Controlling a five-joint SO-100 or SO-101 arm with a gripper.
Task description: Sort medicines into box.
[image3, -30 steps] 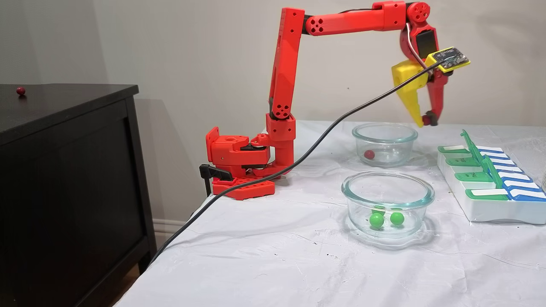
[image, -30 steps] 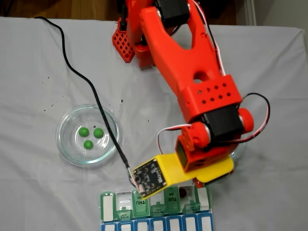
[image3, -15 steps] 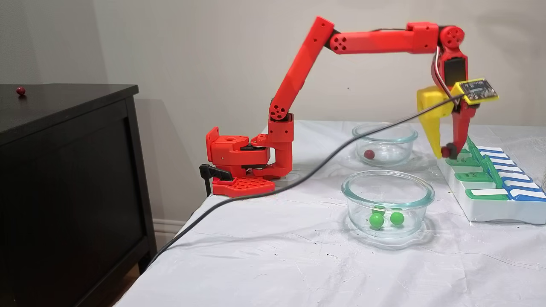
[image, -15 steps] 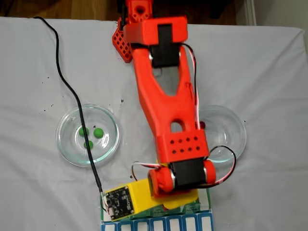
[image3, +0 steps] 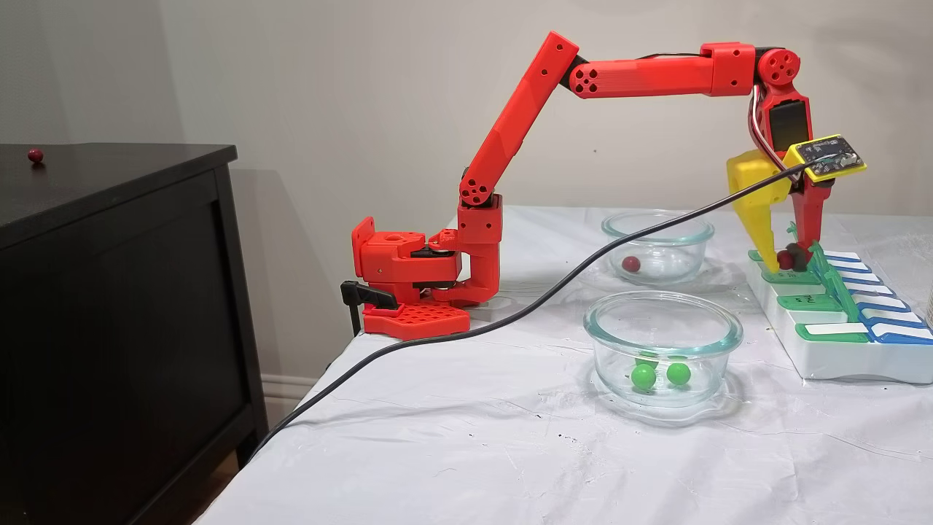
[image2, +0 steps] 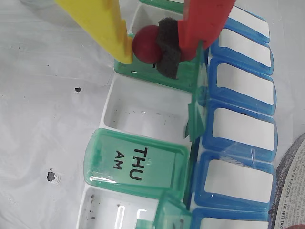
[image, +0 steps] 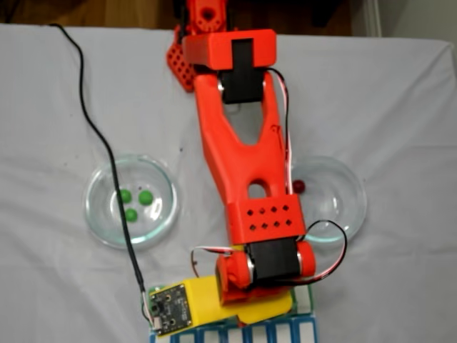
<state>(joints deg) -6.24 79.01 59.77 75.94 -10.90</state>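
My gripper (image2: 150,45) is shut on a dark red pill (image2: 145,43), pinched between the yellow finger and the black pad of the red finger. It hangs just over a closed green lid of the box (image2: 143,112), beside an open, empty compartment and the THU AM lid (image2: 133,162). In a fixed view from the side, the gripper (image3: 787,259) holds the pill at the far end of the box (image3: 838,357). Three green pills (image: 136,204) lie in the left glass dish (image: 96,221). One red pill (image: 298,186) lies in the right dish (image: 350,200).
A black cable (image3: 510,317) runs from the wrist camera across the table past the near dish (image3: 660,321). The arm's red base (image3: 408,277) stands at the table's back edge. A black cabinet (image3: 109,292) beside the table has a red ball (image3: 35,154) on top.
The arm swung from above the far dish to the box and came down. The gripper kept the red pill and now holds it just above the green lids.
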